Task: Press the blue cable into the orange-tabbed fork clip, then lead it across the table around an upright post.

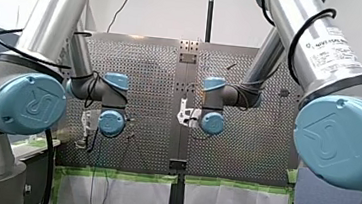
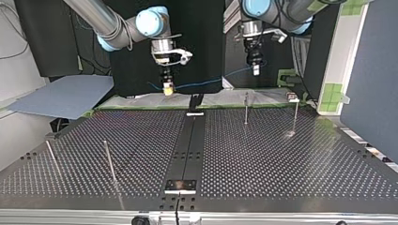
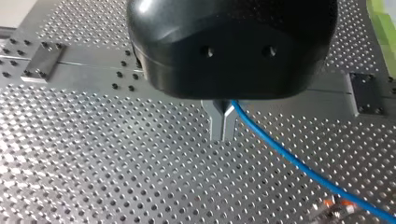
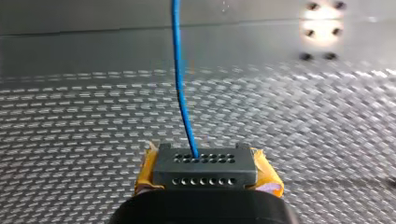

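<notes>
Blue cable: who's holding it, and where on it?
The blue cable is pinched by my left gripper and my right gripper, at two spots along it.

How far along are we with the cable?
Done: my left gripper and right gripper each grip the blue cable. In hand: it hangs between them, above the table. Left: pressing it into the orange-tabbed clip, then rounding a post.

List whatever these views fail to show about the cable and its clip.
Orange-tabbed fork clip: left wrist view, cut off by the edge, so its fork is unreadable.
Blue cable: front view, too thin to trace against the perforated table.
Cable past the grip: right wrist view, hidden by my right gripper.
</notes>
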`<state>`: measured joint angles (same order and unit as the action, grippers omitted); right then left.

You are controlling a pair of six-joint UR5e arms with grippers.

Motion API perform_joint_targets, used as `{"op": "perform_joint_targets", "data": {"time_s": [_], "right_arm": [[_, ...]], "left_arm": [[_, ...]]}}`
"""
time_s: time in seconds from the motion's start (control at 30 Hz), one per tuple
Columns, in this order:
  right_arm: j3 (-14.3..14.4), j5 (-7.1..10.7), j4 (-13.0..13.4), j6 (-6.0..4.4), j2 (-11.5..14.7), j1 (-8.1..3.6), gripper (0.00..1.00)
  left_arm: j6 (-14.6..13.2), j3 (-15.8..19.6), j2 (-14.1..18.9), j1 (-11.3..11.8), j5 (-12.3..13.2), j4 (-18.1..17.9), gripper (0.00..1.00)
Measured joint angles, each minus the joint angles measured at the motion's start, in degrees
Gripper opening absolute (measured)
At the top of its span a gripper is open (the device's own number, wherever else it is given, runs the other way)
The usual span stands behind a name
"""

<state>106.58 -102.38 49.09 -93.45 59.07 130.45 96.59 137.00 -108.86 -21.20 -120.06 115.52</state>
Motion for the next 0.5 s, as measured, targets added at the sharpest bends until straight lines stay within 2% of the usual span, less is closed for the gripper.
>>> {"op": "perform_joint_targets", "data": {"time_s": [0.07, 0.2, 0.37, 0.5], "right_arm": [[-0.46, 1.22, 0.12, -0.29, 0.94, -0.58, 0.00], [-1.54, 3.29, 0.23, -0.27, 0.52, -0.66, 0.00], [-2.06, 5.81, 1.36, -0.26, -1.65, 0.00, 0.00], [-2.34, 8.04, 2.22, -0.20, -3.84, 0.54, 0.00]], "left_arm": [[0.00, 0.00, -0.09, 0.87, 0.88, 0.08, 0.01], [0.14, 0.00, -1.08, 2.96, 2.96, -0.58, 0.01], [0.50, 0.00, -3.28, 5.38, 5.15, -2.70, 0.01], [0.70, 0.00, -5.50, 7.35, 5.76, -4.26, 0.01]]}}
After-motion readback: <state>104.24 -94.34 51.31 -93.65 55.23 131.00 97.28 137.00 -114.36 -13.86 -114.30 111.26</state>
